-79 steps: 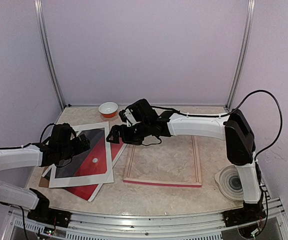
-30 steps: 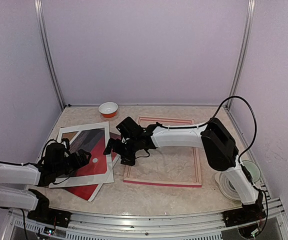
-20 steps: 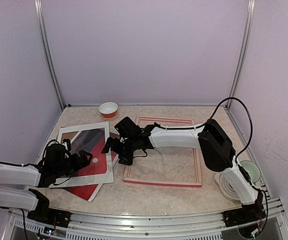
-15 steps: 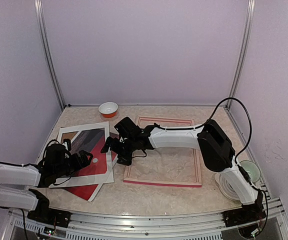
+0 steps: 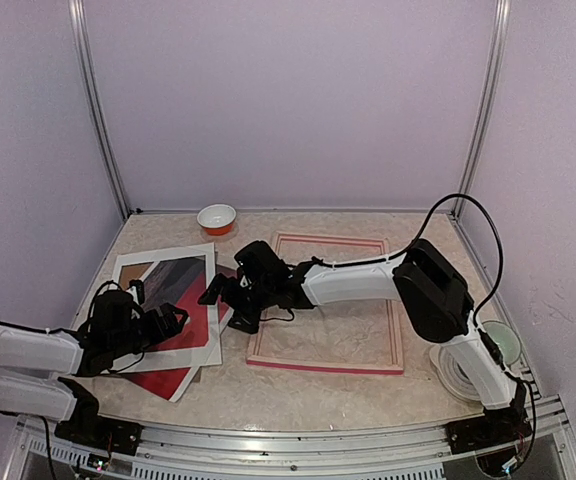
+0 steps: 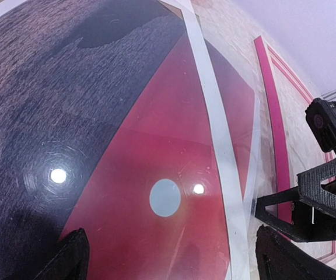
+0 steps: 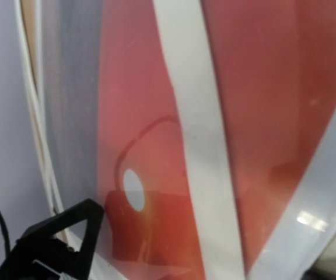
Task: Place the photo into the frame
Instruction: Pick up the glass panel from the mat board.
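The photo (image 5: 196, 318), red sky over dark water, lies flat at the left of the table under a white mat border (image 5: 163, 258). Its white sun (image 6: 165, 197) sits just ahead of my left gripper (image 6: 177, 256), which hovers low over the print, open with nothing between its fingers. From the top view the left gripper (image 5: 171, 320) is over the pile's near half. My right gripper (image 5: 223, 300) stands open at the pile's right edge, its view filled by the red print (image 7: 150, 116) and the mat strip (image 7: 197, 146). The pink frame (image 5: 326, 365) lies flat just right of the pile.
An orange and white bowl (image 5: 217, 217) stands at the back. A clear round container (image 5: 458, 365) sits by the right arm's base. The pale side walls close in on both sides. The right arm (image 5: 358, 282) stretches across the frame.
The right gripper lowered and came slightly nearer at the pile's right edge. The left arm lowered and drew slightly nearer over the print. Both grippers stayed open.
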